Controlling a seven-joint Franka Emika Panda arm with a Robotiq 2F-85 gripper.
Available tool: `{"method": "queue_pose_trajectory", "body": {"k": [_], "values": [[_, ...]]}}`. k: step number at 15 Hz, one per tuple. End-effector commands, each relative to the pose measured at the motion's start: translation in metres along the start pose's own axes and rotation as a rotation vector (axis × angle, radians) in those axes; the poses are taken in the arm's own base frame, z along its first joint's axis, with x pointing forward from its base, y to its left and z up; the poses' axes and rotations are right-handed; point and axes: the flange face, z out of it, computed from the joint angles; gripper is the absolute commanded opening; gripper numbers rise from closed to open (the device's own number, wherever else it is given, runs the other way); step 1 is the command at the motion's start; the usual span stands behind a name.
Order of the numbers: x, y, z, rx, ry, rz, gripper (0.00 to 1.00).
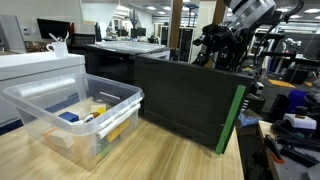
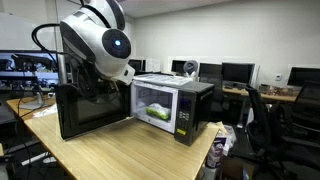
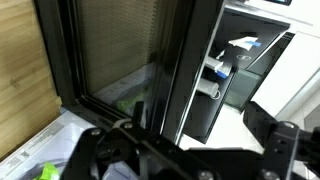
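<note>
Gripper (image 2: 96,82), jaws spread wide and holding nothing, hangs just behind the top edge of an open microwave door (image 2: 90,115) in an office lab. The arm (image 2: 100,35) is folded over above it, its rounded white wrist joint with a blue light tipped forward and down, so the tool points toward the door from above. Whether the fingertips touch the door cannot be told from either exterior view.

The door stands out to the side of the microwave (image 2: 190,105), which sits on a wooden table (image 2: 130,160). Inside the lit cavity is a green item (image 2: 158,115).

In the wrist view the two dark fingers (image 3: 105,150) frame the bottom of the picture, well apart. The door's black frame and mesh window fill the space just beyond them, with the table's wood grain to one side.

In an exterior view from the opposite side, the gripper shows above and behind a black panel (image 1: 185,95) with a green edge. A clear plastic tub (image 1: 75,115) holding blue and yellow items rests on the table in the foreground, well apart from the tool.
</note>
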Motion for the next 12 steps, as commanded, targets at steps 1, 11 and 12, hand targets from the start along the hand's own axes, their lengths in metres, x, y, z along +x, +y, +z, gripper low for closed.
{"method": "queue_pose_trajectory", "body": {"k": [1, 11, 12], "values": [[0.000, 0.000, -0.001, 0.000, -0.001, 0.000, 1.00], [0.005, 0.008, -0.006, -0.096, -0.049, 0.061, 1.00], [0.005, 0.010, -0.009, -0.127, -0.061, 0.075, 1.00]]}}
